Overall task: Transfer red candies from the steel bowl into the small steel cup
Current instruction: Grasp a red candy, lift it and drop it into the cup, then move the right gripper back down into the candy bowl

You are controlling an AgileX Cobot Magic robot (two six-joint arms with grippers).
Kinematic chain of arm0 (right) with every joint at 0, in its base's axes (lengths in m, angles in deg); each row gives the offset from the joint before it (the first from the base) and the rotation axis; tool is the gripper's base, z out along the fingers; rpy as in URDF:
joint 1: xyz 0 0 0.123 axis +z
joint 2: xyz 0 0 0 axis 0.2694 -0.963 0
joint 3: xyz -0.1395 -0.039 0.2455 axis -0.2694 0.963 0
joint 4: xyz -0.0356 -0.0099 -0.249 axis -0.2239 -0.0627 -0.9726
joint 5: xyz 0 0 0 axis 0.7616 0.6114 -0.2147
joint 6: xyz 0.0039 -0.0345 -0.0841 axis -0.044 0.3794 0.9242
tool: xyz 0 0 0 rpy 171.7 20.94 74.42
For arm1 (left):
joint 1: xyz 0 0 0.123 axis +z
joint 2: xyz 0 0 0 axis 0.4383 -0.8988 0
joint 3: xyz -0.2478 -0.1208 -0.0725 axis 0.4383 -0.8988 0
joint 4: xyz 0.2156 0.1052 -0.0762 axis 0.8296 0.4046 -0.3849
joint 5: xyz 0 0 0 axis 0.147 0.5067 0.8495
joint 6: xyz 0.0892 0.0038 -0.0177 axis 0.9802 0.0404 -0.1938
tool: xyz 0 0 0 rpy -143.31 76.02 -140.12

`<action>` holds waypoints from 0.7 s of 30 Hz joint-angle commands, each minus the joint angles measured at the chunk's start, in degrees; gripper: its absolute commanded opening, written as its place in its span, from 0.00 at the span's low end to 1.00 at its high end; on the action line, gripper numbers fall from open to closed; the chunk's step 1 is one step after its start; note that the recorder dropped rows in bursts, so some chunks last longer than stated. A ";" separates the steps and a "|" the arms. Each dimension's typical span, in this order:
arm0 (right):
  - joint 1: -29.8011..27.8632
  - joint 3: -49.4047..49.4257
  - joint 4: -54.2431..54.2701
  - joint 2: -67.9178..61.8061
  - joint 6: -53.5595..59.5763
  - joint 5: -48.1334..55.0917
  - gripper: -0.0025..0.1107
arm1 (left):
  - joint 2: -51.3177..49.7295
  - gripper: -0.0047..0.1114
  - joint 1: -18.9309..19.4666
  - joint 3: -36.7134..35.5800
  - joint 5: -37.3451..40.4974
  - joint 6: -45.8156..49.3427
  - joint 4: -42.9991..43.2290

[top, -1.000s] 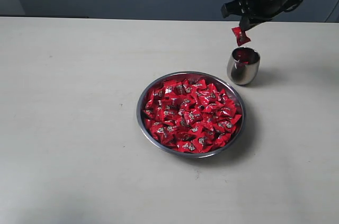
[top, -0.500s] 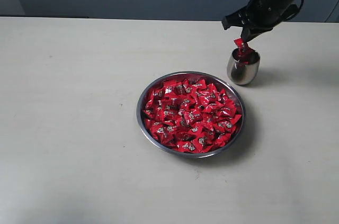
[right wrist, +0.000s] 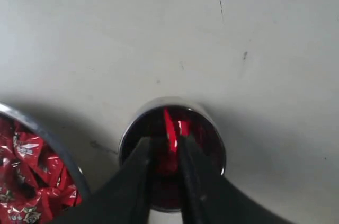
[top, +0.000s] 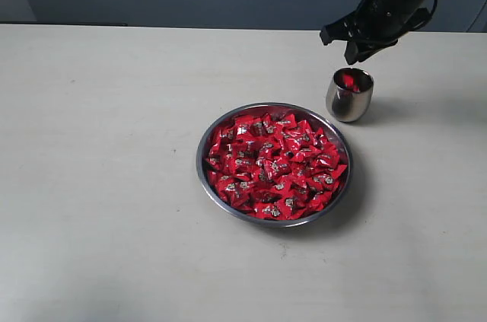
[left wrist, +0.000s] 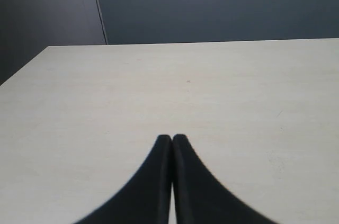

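Pale worktop point(top: 99, 185) bears the small steel cup point(top: 348, 106), red candies point(top: 346, 81) inside; right jaws hang just above it, slightly parted, empty. Left jaws pressed together, empty.

Red candy point(right wrist: 170, 130) has left right pincer point(right wrist: 165, 141), apparently lying in the small steel cup point(top: 349, 103).

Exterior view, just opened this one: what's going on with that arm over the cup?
The right gripper hovers just above the small steel cup, its jaws slightly apart with nothing visibly held. At least one red candy sits inside the cup. The steel bowl next to it is heaped with red candies. The left gripper is shut and empty over bare table, taking no part.
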 commanded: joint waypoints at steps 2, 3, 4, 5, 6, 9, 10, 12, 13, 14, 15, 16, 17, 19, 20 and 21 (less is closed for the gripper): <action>-0.30 -0.34 -0.33 0.15 0.05 0.45 0.30 | 0.26 0.04 -0.55 -0.22 -0.10 -0.15 0.33; -0.30 -0.34 -0.33 0.15 0.05 0.62 0.30 | 0.26 0.04 -0.55 -0.22 -0.10 -0.15 0.33; -0.30 -0.34 -0.07 0.15 0.05 0.92 0.30 | 0.26 0.04 -0.55 -0.22 -0.10 -0.15 0.33; -0.30 -0.34 0.20 0.15 0.05 1.31 0.30 | 0.26 0.04 -0.55 -0.22 -0.10 -0.15 0.33; -0.30 -0.34 0.80 0.15 0.05 1.80 0.30 | 0.26 0.04 -0.55 -0.22 -0.10 -0.15 0.33; -0.30 -0.34 4.75 0.29 0.18 3.53 0.30 | 0.26 0.04 -0.55 -0.22 -0.10 -0.15 0.33; -0.19 -0.34 6.12 0.37 0.46 4.10 0.30 | 0.26 0.04 -0.55 -0.22 -0.10 -0.15 0.33; 0.06 -0.34 10.75 0.51 3.08 5.75 0.30 | 0.26 0.04 -0.55 -0.22 -0.10 -0.15 0.33; 0.40 -0.34 13.06 0.51 4.95 6.56 0.30 | 0.26 0.04 -0.55 -0.22 -0.10 -0.15 0.33; 0.69 -0.34 14.85 0.51 6.66 7.12 0.30 | 0.26 0.04 -0.55 -0.22 -0.10 -0.15 0.33; 1.13 -0.34 16.28 0.37 7.89 7.42 0.30 | 0.26 0.04 -0.55 -0.22 -0.10 -0.15 0.33; 1.28 -0.34 17.16 0.37 8.73 7.72 0.30 | 0.26 0.04 -0.55 -0.22 -0.10 -0.15 0.33; 2.07 -0.34 17.45 0.29 9.23 8.01 0.30 | 0.26 0.04 -0.55 -0.22 -0.10 -0.15 0.33; 3.18 -0.23 17.27 0.17 9.23 8.01 0.30 | 0.26 0.04 -0.55 -0.22 -0.10 -0.15 0.33; 4.03 -0.23 17.27 0.17 9.23 8.01 0.30 | 0.26 0.04 -0.55 -0.22 -0.10 -0.15 0.33; 4.69 -0.23 17.27 0.07 9.23 7.78 0.30 | 0.26 0.04 -0.55 -0.22 -0.10 -0.15 0.33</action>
